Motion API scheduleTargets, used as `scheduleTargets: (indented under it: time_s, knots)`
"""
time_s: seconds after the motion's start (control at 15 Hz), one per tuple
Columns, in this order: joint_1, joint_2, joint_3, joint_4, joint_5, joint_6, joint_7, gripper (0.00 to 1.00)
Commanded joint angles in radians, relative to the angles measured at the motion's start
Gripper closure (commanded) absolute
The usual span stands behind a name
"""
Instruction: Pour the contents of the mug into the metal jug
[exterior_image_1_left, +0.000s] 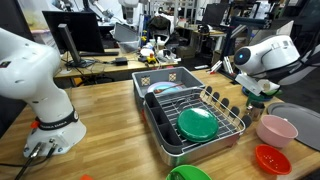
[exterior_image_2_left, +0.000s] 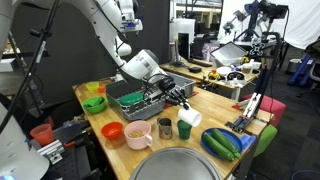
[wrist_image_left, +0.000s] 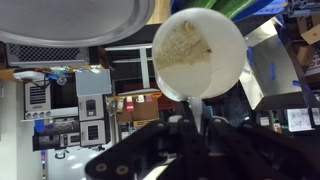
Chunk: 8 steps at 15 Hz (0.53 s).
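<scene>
The white mug (exterior_image_2_left: 191, 117) is being held tipped on its side in the air over the wooden counter (exterior_image_2_left: 218, 108). In the wrist view its mouth (wrist_image_left: 200, 52) is being turned toward the camera, and a pale, grainy coating is being shown on its inner wall. It is being pinched at its lower edge by the end effector (wrist_image_left: 195, 112), whose fingers are being pressed together on it; whether the rim or a handle is being gripped cannot be told. In an exterior view the end effector (exterior_image_2_left: 183, 108) is being carried just above a green cup (exterior_image_2_left: 184, 130), with the metal jug (exterior_image_2_left: 164, 127) being seen upright just beside that cup. A pink bowl (exterior_image_2_left: 139, 138) and an orange bowl (exterior_image_2_left: 112, 130) are being shown farther along the counter, near the jug. A dish rack (exterior_image_2_left: 135, 98) is being shown behind them, and a large metal tray (exterior_image_2_left: 185, 166) is being cut off by the lower edge.
</scene>
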Motion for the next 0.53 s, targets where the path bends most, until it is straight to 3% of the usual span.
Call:
scheduleTargets:
  time_s: [0.0,0.47]
  knots:
    - [-0.024,0.03,0.044,0.036,-0.06,-0.067,0.032,0.98]
    - [-0.02,0.077,0.065,0.063,-0.116,-0.147,0.034,0.98]
